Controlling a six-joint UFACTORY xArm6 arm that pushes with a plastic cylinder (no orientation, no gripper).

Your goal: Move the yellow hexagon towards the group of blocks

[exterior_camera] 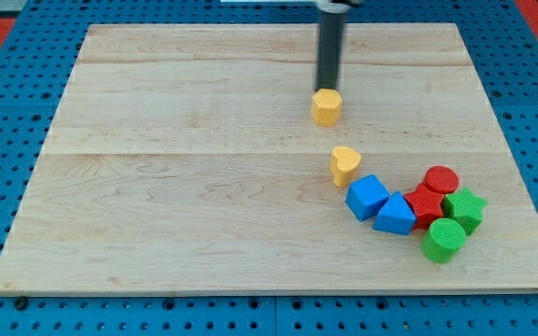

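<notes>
Where my tip [328, 88] – a bare dark rod end, no jaws – meets the wooden board [204, 168], the glossy yellow hexagon [326, 107] sits touching, just below it.

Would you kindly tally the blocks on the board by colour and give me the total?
Yellow: 2, the yellow hexagon and the yellow heart
Blue: 2, the blue cube and the blue triangle
Red: 2, the red cylinder and the red star
Green: 2, the green star and the green cylinder
Total: 8
</notes>
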